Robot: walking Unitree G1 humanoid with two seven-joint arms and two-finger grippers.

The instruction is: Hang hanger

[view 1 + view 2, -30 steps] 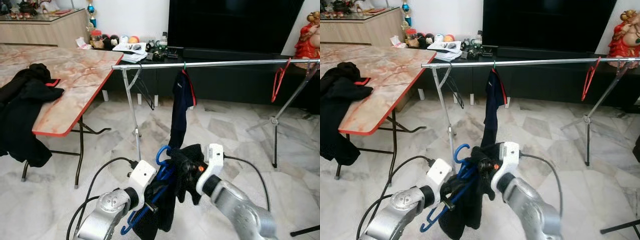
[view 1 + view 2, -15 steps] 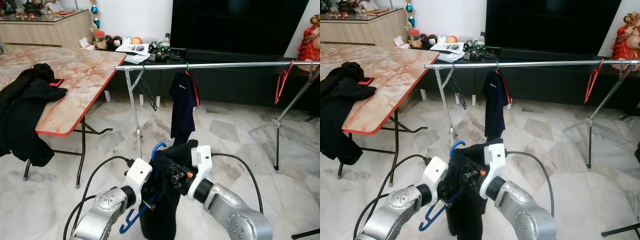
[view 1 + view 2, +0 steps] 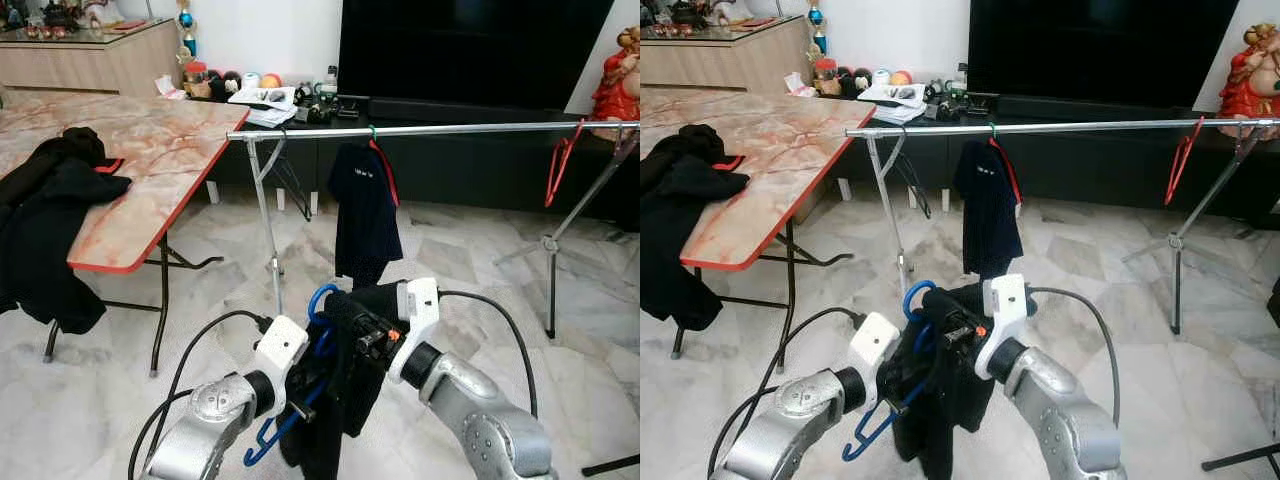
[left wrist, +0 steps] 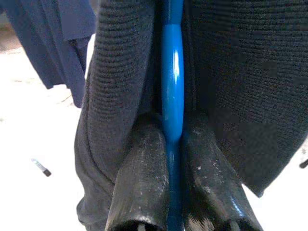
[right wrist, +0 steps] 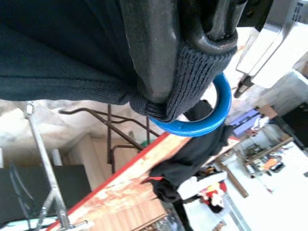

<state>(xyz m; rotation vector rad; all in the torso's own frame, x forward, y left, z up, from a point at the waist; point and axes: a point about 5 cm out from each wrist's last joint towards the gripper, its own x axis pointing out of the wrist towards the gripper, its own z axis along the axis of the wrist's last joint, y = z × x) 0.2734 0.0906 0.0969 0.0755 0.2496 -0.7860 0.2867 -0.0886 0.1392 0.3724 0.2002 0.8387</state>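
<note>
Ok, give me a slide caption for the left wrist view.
Left gripper clamps the blue hanger between folds of the dark knit garment.

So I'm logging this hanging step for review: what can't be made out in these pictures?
- Blue hanger: the dark garment draped over it covers part of it in both eye views.
- Right hand: in the right wrist view the knit fabric wraps its fingers, so the grip is unclear.
- Rail: its right end is cut off by the picture's edge.
- Print on the hung navy shirt: too small to read.
- Items on the TV console: too small to identify.
</note>
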